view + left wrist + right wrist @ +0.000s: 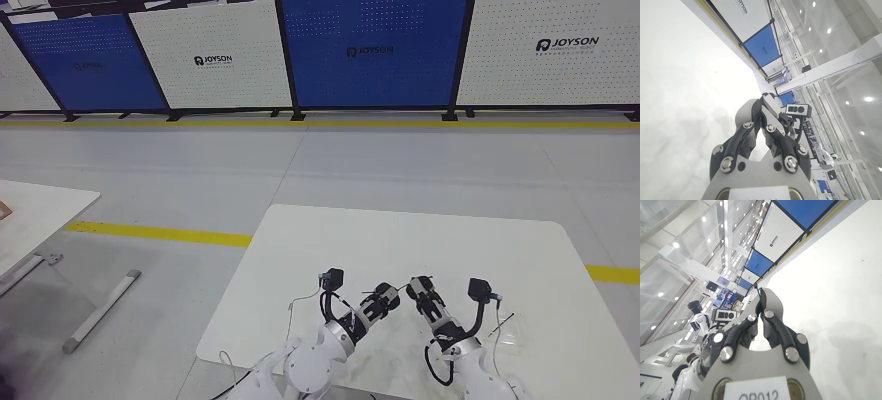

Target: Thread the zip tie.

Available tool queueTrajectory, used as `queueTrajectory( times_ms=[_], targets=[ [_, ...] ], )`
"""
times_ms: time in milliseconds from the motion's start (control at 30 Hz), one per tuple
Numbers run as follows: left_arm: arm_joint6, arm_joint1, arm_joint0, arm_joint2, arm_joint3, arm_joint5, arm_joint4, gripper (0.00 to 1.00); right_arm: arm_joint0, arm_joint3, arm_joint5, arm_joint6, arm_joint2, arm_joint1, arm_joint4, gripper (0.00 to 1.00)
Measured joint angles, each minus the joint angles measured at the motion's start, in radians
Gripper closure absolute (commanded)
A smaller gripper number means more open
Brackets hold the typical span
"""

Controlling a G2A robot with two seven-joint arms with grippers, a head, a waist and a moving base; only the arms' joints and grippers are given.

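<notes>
Top view: white table (pixel 400 240), with both arms over its near edge. The left gripper (pixel 386 296) and right gripper (pixel 418 288) point at each other, tips near but apart. A thin dark line runs between them, too fine to identify. A clear plastic piece (pixel 510 338) lies on the table beside the right arm.

Left wrist view: the left gripper (pixel 761 102) is above the table (pixel 677 75), its fingers pressed together along the toothed pads. It cannot be told whether anything is caught between them. The other arm's gripper sits just beyond its tips.

Right wrist view: the right gripper (pixel 761 298) is above the table (pixel 838 285), its fingers closed and pinching the zip tie (pixel 755 287). A short black end with a small knob sticks out past the fingertips; the rest of the strap is hidden between the pads.

Status, as a judgement: the pickup is done, since the tie is off the table and held by the right gripper. The two grippers are brought together for the threading. No closed loop is visible, so passing the tail through the head and pulling it tight appear to be left. The fine lining-up of the ends looks like the step in hand.
</notes>
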Motion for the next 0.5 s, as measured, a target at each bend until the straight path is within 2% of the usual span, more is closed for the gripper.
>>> queueTrajectory(
  times_ms=[100,133,167,267,400,500],
  targets=[
    [-0.004,0.0,0.001,-0.004,0.0,0.003,-0.004,1.0,-0.003,0.001,-0.01,-0.008,0.001,0.0,-0.001,1.0],
    [-0.002,0.0,0.001,-0.005,0.001,0.008,-0.002,0.8,-0.004,0.0,-0.013,-0.012,0.002,0.0,-0.002,1.0],
    [0.0,0.0,0.0,-0.005,0.001,0.014,0.004,0.69,-0.006,0.0,-0.015,-0.015,0.002,0.0,-0.004,1.0],
    [0.007,-0.001,-0.001,-0.001,0.004,0.02,0.026,0.67,-0.008,-0.002,-0.01,-0.023,0.003,-0.001,-0.014,1.0],
    [0.013,-0.002,0.0,0.0,0.004,0.017,0.031,0.75,-0.01,-0.005,0.006,-0.031,0.002,-0.002,-0.028,1.0],
    [0.017,-0.002,0.002,-0.004,0.002,0.016,0.03,0.77,-0.01,-0.006,0.015,-0.035,0.001,-0.002,-0.035,1.0]
  ],
)
